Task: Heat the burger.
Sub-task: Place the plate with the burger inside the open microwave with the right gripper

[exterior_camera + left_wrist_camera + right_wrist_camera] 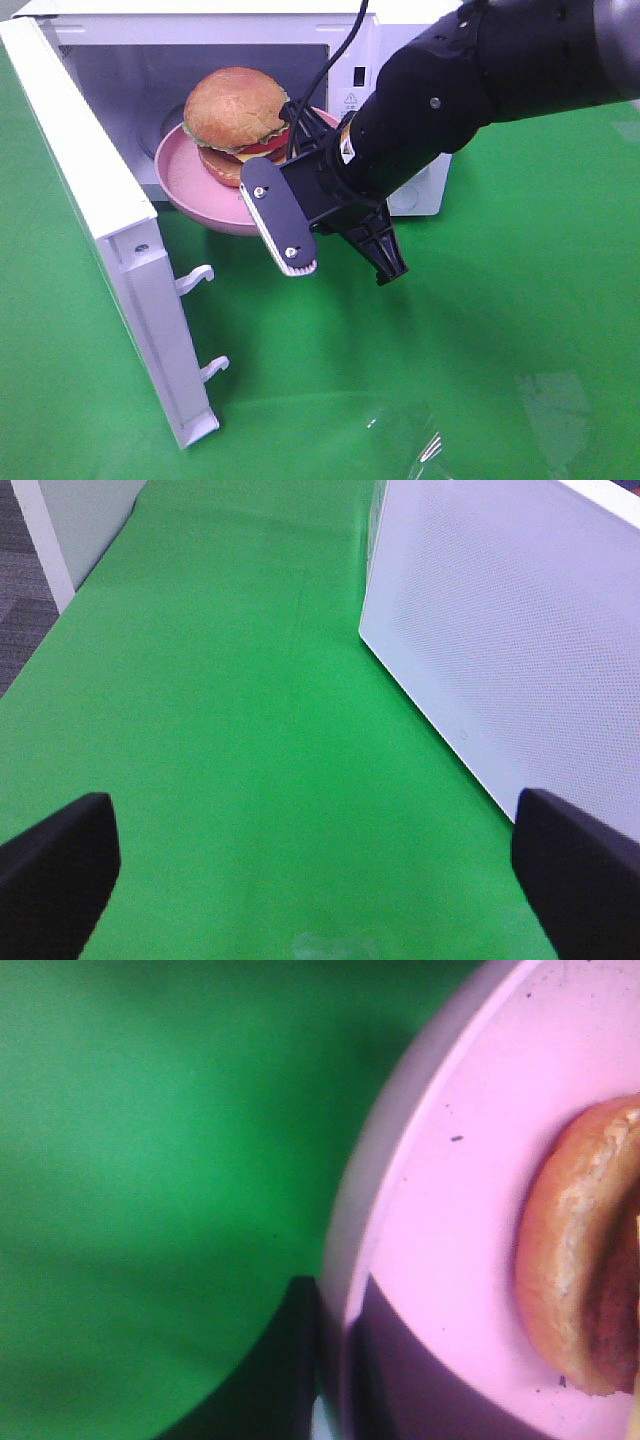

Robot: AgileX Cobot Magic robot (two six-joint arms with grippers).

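White microwave [395, 35] on green tabletop [500, 320], door [110, 230] swung open, pink plate [180, 175] at its mouth

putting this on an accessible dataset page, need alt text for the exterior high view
A burger on a pink plate is partway inside an open white microwave, the plate jutting out of its mouth where a black robot arm from the upper right meets its near rim. The door is swung wide at left; the table is green.
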